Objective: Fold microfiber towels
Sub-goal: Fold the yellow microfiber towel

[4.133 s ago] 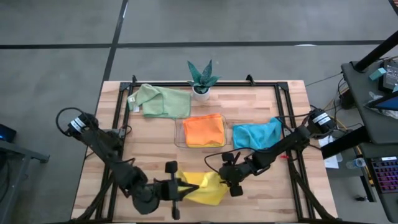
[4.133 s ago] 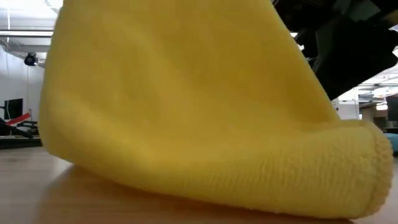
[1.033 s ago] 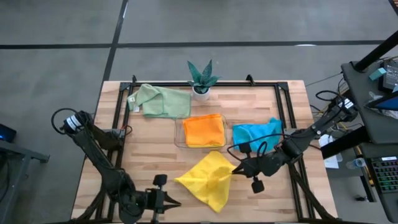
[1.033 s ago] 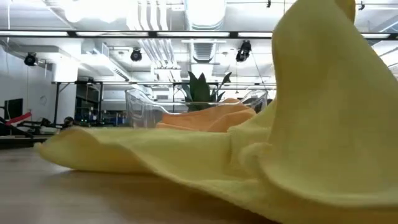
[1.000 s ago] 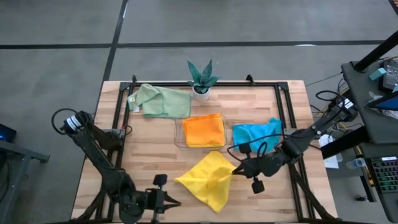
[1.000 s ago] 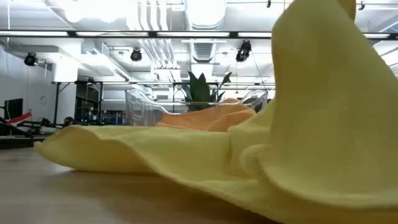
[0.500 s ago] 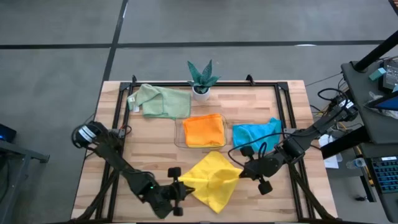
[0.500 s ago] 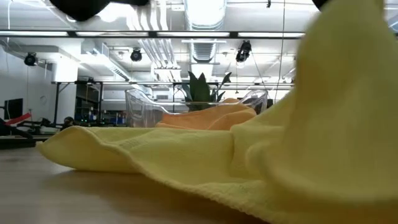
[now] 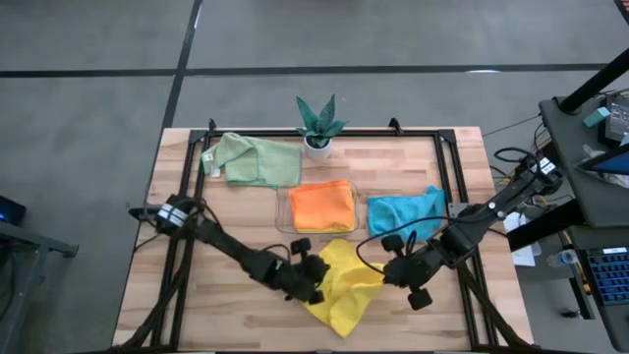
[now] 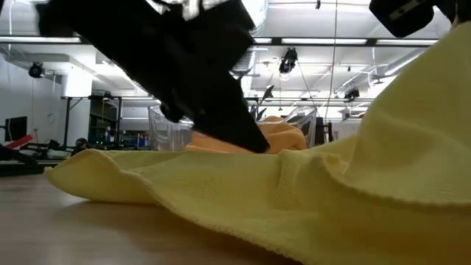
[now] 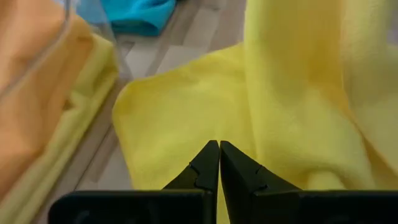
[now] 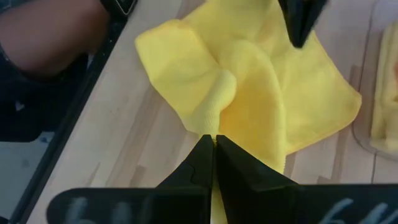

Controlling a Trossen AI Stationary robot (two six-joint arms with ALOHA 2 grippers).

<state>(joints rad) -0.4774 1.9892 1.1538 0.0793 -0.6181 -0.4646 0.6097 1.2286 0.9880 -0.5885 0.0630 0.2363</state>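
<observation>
Now your right claw [image 9: 385, 277] pinches the yellow towel's [image 9: 339, 285] right corner; left claw [image 9: 313, 282], pressed together, moves above its left part—carry the corner across.

Wood-slat table [image 9: 236, 211], light butcher-block top w/ black frame rails along the edges. On it: pale green towel [image 9: 257, 160] at far left, crumpled. Small potted plant [image 9: 318, 126] at far edge, centre. Clear tray [image 9: 283, 209] mid-table, holding an orange towel [image 9: 322, 206]. Blue towel [image 9: 404, 211] just right of tray, bunched. Yellow towel [image 9: 339, 285] near front edge, centre, partly spread on the wood, right side lifted off the top; its far corner sits close to the tray.
</observation>
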